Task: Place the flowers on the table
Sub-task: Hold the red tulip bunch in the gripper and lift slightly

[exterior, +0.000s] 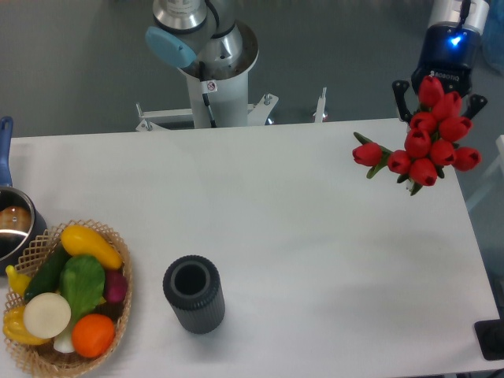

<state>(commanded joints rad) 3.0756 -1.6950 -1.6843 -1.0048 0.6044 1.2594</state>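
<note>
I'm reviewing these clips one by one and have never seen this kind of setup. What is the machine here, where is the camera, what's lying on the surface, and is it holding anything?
One fixed camera looks down on a white table. The grey column at the top is the robot arm's base. Its pincer, the dark part with a blue light at upper right, is mostly hidden behind the flowers, red tulips hanging over the table's right corner. It appears to be holding them, though the fingers' closure is not visible. On the table stand a dark ribbed cup and a basket of vegetables; a pot sits at the left edge.
</note>
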